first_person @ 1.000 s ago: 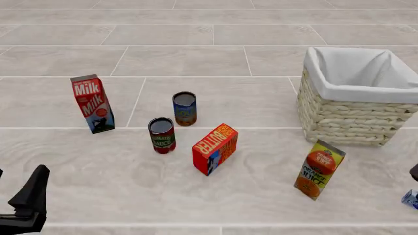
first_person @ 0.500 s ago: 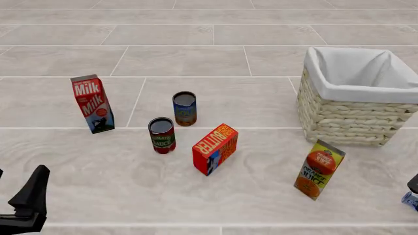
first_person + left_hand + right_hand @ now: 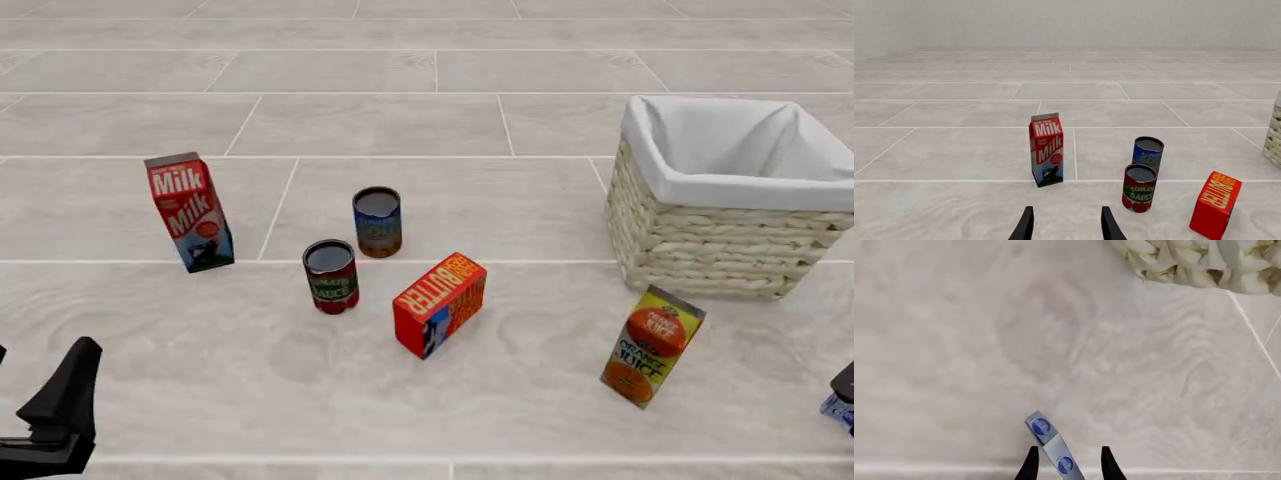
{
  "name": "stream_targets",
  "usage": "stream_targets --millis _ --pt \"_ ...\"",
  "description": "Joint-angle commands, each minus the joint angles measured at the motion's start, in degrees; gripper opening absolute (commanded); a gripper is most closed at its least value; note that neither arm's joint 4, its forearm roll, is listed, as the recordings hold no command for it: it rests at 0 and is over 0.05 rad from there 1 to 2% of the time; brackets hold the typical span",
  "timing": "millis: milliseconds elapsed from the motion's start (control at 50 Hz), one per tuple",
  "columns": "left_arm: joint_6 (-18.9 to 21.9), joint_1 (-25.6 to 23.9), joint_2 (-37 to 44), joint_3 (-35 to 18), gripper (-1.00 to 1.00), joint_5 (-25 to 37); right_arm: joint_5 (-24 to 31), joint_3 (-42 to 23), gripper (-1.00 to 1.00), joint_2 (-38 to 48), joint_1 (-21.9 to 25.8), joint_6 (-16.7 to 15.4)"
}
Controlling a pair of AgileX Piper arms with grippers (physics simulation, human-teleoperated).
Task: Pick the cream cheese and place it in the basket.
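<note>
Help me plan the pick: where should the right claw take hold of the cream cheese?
Across the thin dimension of the cream cheese, coming from above. The right claw already straddles the slim box, one finger at each broad face.

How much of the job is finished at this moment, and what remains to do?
Done: the right gripper has reached the cream cheese, and the box sits between its open fingers. In hand: the grasp, since the fingers have not closed on it. Left: closing, lifting, and carrying it to the basket, which holds nothing visible. The left gripper is open and idle.
</note>
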Motion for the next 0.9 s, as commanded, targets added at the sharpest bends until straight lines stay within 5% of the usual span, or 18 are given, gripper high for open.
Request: stream_targets --millis 20,60,80,420,900 --pt "0.00 0.00 0.00 0.00 1.00 0.00 -4.12 0.19 1.00 3.05 0.36 -2.21" --pt "0.00 0.00 0.00 0.00 1.00 0.00 -5.19 0.96 1.00 2.65 0.87 -2.96" --pt "0.00 0.00 0.00 0.00 1.00 0.00 -5.44 0.75 -1.00 2.66 0.90 -2.92" --pt "0.00 0.00 0.00 0.00 1.00 0.00 -2.93 2.37 -1.00 -3.97 2.29 -3.49" --pt "0.00 0.00 0.00 0.00 1.00 0.00 1.81 7.08 -1.00 -18.20 4.31 0.25"
